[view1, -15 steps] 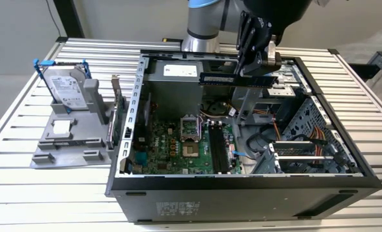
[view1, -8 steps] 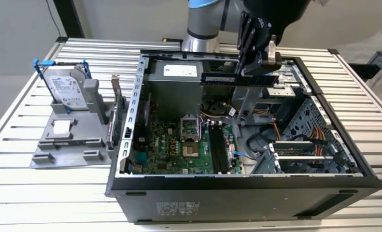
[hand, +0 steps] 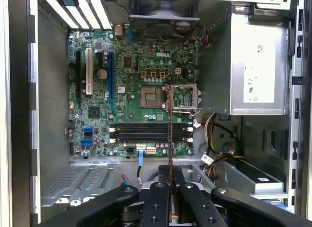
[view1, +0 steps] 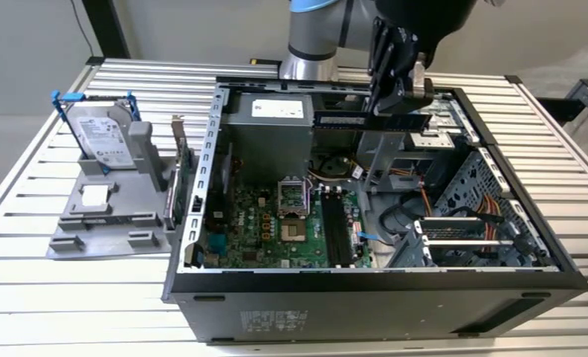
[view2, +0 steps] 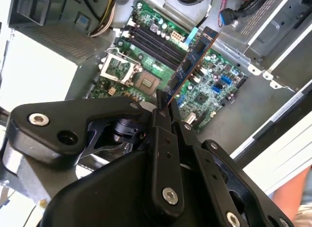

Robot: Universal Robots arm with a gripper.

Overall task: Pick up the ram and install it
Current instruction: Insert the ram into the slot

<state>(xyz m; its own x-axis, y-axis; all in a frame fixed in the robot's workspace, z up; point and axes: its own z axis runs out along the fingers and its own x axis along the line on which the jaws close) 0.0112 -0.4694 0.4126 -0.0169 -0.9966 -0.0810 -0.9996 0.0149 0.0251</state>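
My gripper [view1: 399,110] hangs over the back of the open computer case [view1: 373,297], shut on the ram [view1: 365,119]. The ram is a slim dark stick held level above the case's inside. In the second wrist view the ram [view2: 195,53] reaches out from the closed fingers [view2: 168,122] over the green motherboard [view2: 214,85]. In the first wrist view the ram [hand: 169,124] shows edge-on, crossing above the black memory slots [hand: 148,132]. Those slots [view1: 335,223] lie on the board below, well apart from the ram.
A silver hard drive [view1: 105,140] with blue clips stands on a grey holder [view1: 100,223] at the exterior view's left. A card with a metal bracket [view1: 178,178] sits beside the case. The power supply [view1: 269,123], cables [view1: 427,197] and drive cage [view1: 487,212] crowd the case.
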